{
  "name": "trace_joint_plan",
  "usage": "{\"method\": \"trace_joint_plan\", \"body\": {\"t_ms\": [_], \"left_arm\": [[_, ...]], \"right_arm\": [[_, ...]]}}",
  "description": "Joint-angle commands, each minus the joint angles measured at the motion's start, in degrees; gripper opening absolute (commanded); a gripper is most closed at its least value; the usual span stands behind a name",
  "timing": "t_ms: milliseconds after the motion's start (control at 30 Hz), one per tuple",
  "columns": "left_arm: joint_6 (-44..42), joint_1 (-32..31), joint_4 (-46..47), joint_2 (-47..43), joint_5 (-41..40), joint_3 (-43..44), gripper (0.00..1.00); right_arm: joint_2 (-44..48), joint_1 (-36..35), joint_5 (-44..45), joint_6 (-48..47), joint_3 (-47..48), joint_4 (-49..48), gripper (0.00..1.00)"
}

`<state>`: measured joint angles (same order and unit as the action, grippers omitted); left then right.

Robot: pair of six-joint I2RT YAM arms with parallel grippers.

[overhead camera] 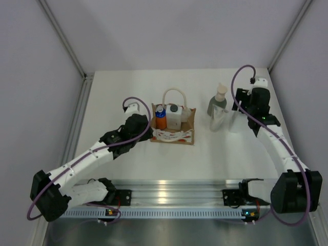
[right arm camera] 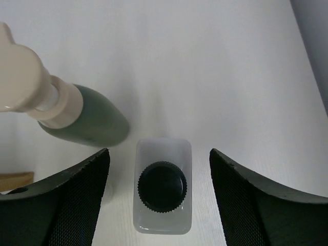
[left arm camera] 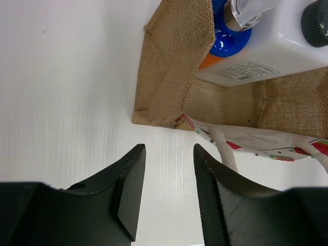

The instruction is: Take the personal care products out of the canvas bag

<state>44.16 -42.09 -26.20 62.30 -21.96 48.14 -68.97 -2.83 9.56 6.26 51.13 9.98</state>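
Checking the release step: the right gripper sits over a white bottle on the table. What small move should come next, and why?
Probably lift the right gripper straight up. Its jaws stand open on either side of the white bottle, which stands upright on the table beside the pump bottle, so it looks released. The bag holds an orange bottle and a second white bottle to fetch.

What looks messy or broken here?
Nothing much. The pump bottle and a white bottle stand upright on the table; the orange bottle and another white bottle sit in the bag. Nothing has spilled. Only the bag's front handle flops down.
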Motion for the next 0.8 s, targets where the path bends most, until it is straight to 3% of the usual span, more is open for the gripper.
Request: {"method": "trace_joint_plan", "body": {"t_ms": [0, 100, 133, 267, 433, 533, 767], "left_arm": [[-1.27, 0.07, 0.44, -2.27, -1.07, 0.73, 0.48], [-1.45, -0.01, 0.53, -2.98, -1.51, 1.08, 0.50], [-1.53, 0.07, 0.53, -2.98, -1.69, 1.25, 0.50], [-1.80, 0.07, 0.53, -1.75, -2.13, 2.48, 0.55], [-1.89, 0.07, 0.62, 1.41, -3.88, 4.50, 0.59], [-1.19, 0.07, 0.71, 3.87, -4.24, 5.91, 0.60], [-0.39, 0.07, 0.71, 6.87, -4.24, 7.85, 0.61]], "right_arm": [[5.50, -0.24, -1.73, 0.77, 5.55, 1.17, 0.76], [8.84, -2.17, -9.01, 0.77, 6.08, 0.92, 0.76], [9.37, -2.79, -16.87, 0.86, 5.91, -0.47, 0.76], [10.17, -9.90, -31.96, -0.11, 4.59, -4.70, 0.73], [5.27, -25.17, -31.27, -8.62, 8.00, -1.90, 0.73], [1.14, -30.46, -28.73, -12.06, 10.55, -0.92, 0.73], [-8.45, -31.62, -29.77, -17.15, 16.97, 1.26, 0.73]]}}
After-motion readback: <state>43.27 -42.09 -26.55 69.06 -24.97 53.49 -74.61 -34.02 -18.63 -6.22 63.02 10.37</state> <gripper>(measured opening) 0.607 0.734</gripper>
